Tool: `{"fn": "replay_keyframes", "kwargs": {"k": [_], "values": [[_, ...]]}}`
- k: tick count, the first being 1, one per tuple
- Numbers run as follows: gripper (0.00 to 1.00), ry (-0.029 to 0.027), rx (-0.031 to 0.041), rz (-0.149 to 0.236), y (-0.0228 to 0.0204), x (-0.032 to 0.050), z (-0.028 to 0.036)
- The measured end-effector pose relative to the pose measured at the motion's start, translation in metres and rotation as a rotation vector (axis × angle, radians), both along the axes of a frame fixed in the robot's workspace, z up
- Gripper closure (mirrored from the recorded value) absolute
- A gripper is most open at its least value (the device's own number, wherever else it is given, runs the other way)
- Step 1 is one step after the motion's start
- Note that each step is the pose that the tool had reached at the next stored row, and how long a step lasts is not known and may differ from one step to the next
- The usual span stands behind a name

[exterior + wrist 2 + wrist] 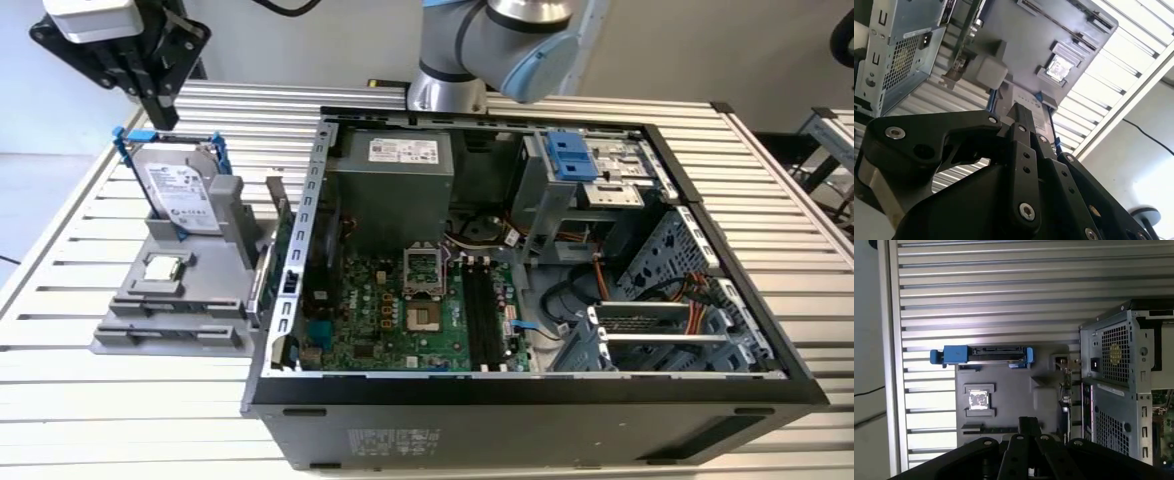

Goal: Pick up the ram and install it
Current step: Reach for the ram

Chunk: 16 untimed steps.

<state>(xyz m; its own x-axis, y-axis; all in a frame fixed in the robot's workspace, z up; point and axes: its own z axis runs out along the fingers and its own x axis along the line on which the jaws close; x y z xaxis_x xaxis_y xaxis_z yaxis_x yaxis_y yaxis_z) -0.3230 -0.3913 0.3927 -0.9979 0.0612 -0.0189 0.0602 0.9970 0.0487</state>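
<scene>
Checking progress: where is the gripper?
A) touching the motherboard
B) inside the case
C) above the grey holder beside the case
C: in the exterior view the gripper hangs over the grey holder with the hard drive, outside the case.

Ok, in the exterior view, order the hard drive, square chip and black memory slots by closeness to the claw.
1. Hard drive, upright, just below the claw.
2. Square chip, on the grey tray.
3. Black memory slots, inside the case, toward the exterior view's right.
</scene>
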Motion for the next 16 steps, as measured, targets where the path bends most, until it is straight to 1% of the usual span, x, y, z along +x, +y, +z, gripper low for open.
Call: {"fn": "replay_keyframes", "kwargs": {"k": [7,16], "values": [[1.00,-0.0001,0.0001,0.011,0.0019,-0.0144,-0.0001],[1.00,-0.0001,0.0001,0.044,0.0056,-0.0247,-0.0001]]}}
